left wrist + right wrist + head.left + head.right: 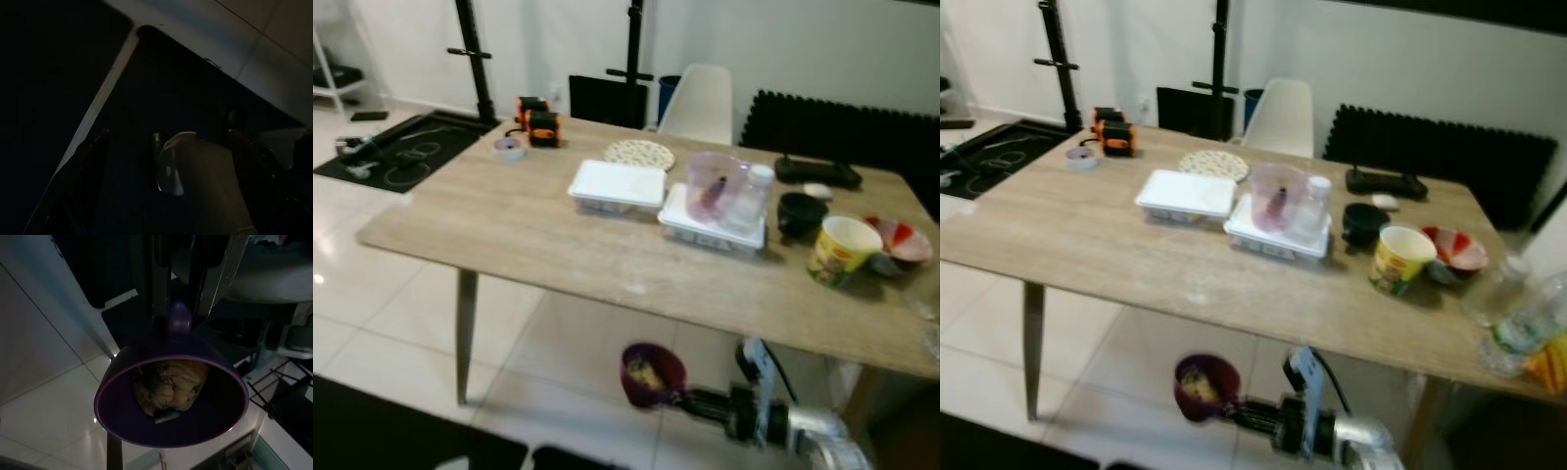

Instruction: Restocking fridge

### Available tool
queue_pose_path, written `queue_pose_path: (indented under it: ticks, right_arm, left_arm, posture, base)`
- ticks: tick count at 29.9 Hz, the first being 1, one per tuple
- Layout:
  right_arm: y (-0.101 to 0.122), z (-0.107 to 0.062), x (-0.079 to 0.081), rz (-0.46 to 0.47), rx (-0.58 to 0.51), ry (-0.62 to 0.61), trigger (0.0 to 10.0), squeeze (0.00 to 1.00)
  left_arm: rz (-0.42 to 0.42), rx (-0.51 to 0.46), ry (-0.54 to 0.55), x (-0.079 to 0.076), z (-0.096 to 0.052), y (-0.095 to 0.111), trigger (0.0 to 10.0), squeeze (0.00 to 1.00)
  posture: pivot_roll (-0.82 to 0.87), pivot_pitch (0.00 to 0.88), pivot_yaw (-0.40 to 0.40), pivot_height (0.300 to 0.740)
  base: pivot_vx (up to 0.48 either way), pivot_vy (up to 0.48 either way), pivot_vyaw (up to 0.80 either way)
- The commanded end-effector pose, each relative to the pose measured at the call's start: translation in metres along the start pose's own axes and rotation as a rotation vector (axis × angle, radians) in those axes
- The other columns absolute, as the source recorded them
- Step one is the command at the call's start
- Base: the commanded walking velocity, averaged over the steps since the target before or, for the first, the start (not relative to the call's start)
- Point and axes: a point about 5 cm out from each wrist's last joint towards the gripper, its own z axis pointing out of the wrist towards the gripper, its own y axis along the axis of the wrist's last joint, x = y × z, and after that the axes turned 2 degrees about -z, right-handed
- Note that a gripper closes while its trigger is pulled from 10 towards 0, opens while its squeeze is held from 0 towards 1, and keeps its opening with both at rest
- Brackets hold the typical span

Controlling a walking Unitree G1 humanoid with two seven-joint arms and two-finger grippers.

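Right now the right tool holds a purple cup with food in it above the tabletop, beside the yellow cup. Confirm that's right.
Not quite. The right tool does hold the purple cup with food in it, but below the table edge, over the floor, not above the tabletop. The left eye view shows this; the yellow cup stands up on the table.

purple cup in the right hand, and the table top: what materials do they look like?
Purple cup: likely plastic; smooth, uniform colour with a faint sheen on its rim, moulded handle pinched in the right hand. Table top: light wood-grain surface, matte; probably laminate or veneer, the pictures cannot settle which.
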Motion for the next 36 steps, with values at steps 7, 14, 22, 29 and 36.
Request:
queue_pose_path:
  ticks: [7, 14, 22, 29, 36]
  right_arm:
    - [0.001, -0.004, 0.0, -0.002, 0.004, -0.007, 10.0, 0.0]
    - [-0.01, -0.011, -0.003, 0.039, 0.028, -0.073, 10.0, 0.0]
    - [-0.015, -0.015, -0.002, 0.064, 0.036, -0.088, 10.0, 0.0]
    - [-0.019, -0.019, -0.004, 0.081, 0.045, -0.116, 10.0, 0.0]
    - [-0.026, -0.027, -0.009, 0.113, 0.051, -0.209, 10.0, 0.0]
  left_arm:
    - [0.013, 0.019, -0.013, -0.008, 0.002, -0.003, 10.0, 0.0]
    - [0.017, 0.026, -0.013, -0.01, 0.002, -0.005, 10.0, 0.0]
    - [0.022, 0.029, -0.013, -0.011, 0.002, -0.006, 10.0, 0.0]
    - [0.024, 0.031, -0.009, -0.011, 0.002, -0.007, 10.0, 0.0]
    - [0.039, 0.036, -0.002, -0.011, 0.002, -0.007, 10.0, 0.0]
  posture:
    - [-0.04, 0.0, -0.051, 0.74]
    - [-0.04, 0.0, -0.051, 0.74]
    - [-0.04, 0.0, -0.051, 0.74]
    - [-0.04, 0.0, -0.053, 0.74]
    - [-0.04, 0.0, -0.056, 0.74]
  base:
    - [0.0, 0.0, -0.8]
    - [0.0, 0.0, -0.8]
    - [0.0, 0.0, -0.8]
    - [0.0, 0.0, -0.8]
    - [0.0, 0.0, -0.8]
